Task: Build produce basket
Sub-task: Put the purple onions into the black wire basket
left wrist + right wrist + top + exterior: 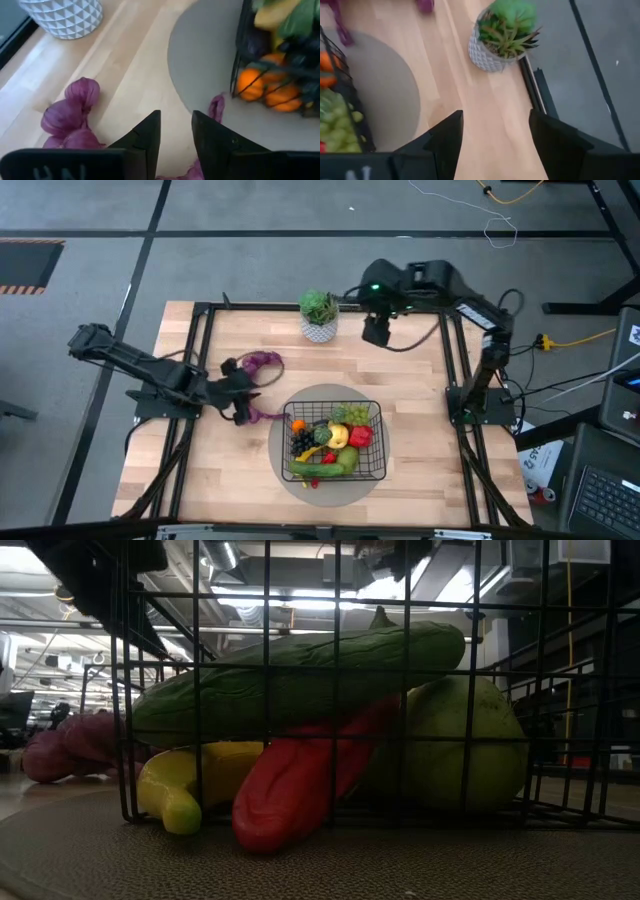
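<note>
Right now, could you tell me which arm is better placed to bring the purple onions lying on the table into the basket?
The left. Its open gripper hovers right beside the purple onions, just left of the basket. The right gripper, also open, is moving near the potted plant at the table's back.

— What surrounds the worktop [250, 340]?
— Grey floor [250, 210] with dark seams on every side — a yellow cable [580, 337] trails off to its right, a striped hazard patch [25, 265] lies beyond its far left corner.
— And above?
— Ceiling lights [300, 602] and ducts, seen across the worktop.
</note>
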